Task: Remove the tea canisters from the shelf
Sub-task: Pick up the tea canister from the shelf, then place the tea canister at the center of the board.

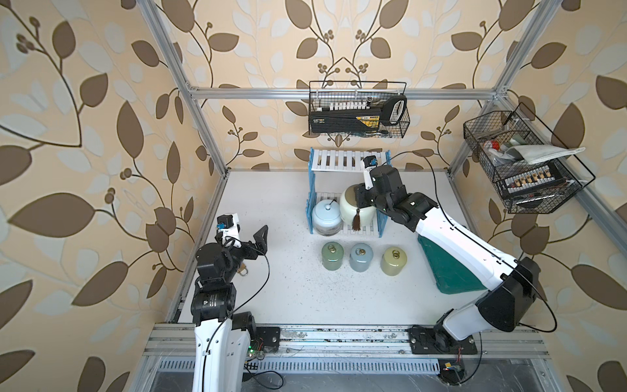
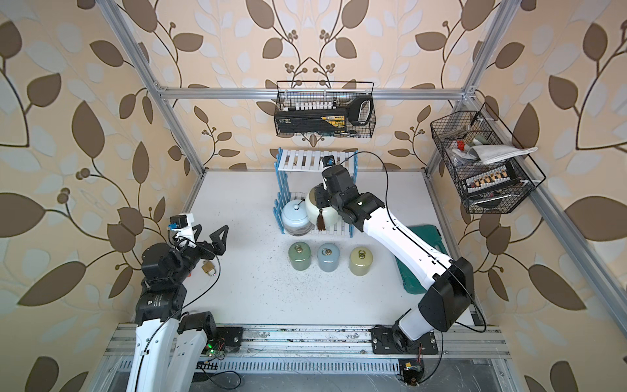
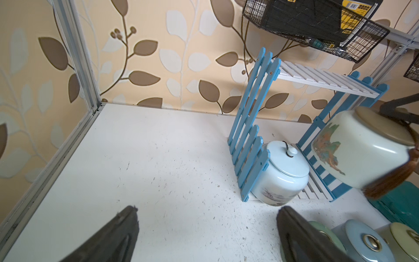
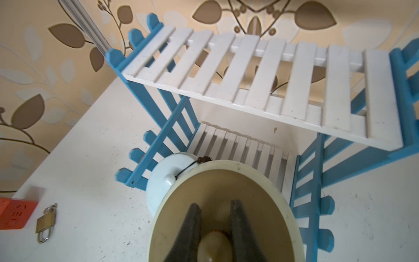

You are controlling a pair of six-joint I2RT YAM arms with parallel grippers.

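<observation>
**Right end effector**: closed narrow on the lid knob of the cream jar. The jar hangs tilted over the right half of the lower board of the shelf. Its tassel is blurred in the left wrist view.

**Blue jar**: upright at the left end of the lower board, just beside the left picket side and the cream jar.

**Green canister**, **grey-blue canister**, **yellow canister**: upright in a row on the surface, in front of the shelf, apart from one another.

**Left end effector**: jaws wide, holding nothing, above the surface, well left of the shelf.

**Padlock**: on the surface, beside the left arm.
</observation>
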